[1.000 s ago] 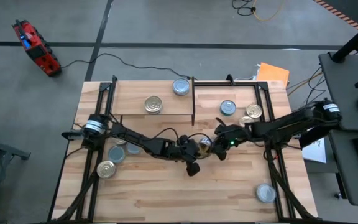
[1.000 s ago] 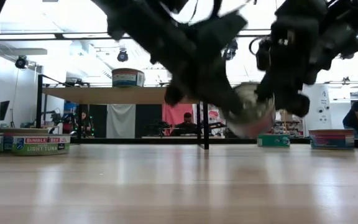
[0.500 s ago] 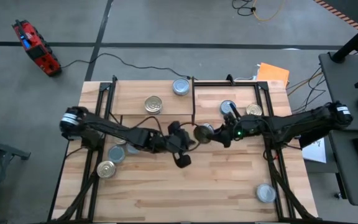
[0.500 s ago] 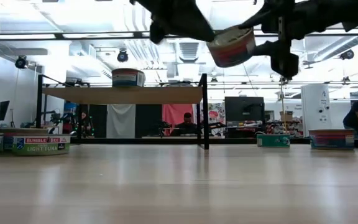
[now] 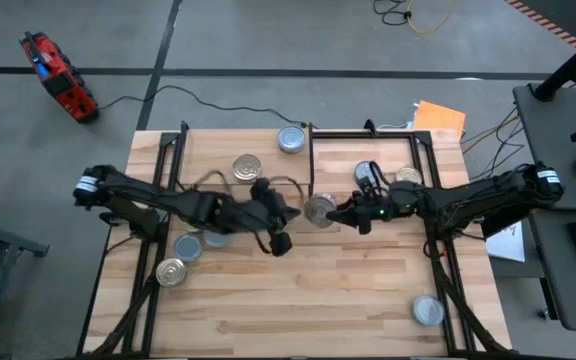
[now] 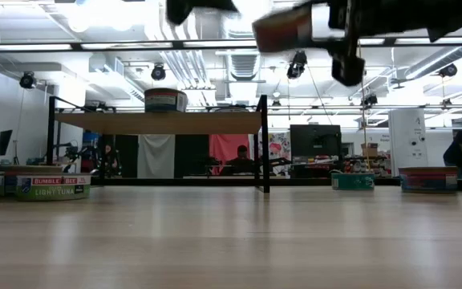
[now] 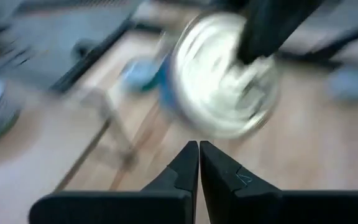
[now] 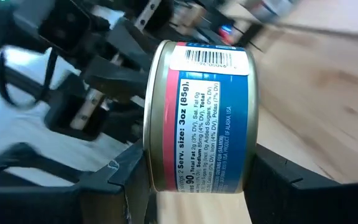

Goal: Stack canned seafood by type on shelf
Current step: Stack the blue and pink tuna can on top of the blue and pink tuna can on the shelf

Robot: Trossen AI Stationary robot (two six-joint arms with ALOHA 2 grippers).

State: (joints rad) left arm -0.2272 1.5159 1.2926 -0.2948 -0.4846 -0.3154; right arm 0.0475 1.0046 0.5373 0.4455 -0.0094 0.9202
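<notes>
The right gripper's fingers (image 8: 104, 180) clamp a salmon tin (image 8: 197, 118) across its lid and base, curved wall left free. The right gripper (image 5: 346, 213) holds it high above the counter (image 5: 368, 290), just beside the shelf's (image 5: 218, 165) dark end panel (image 5: 311, 160). Judgement: rigid, smooth metal with a glossy label, so likely slippery; a grip across the middle of the lid and base seems safest. Left gripper (image 5: 286, 214) hovers near the tin, fingers (image 7: 188, 165) pressed together, empty. Two tins (image 5: 247, 167) rest on the shelf.
</notes>
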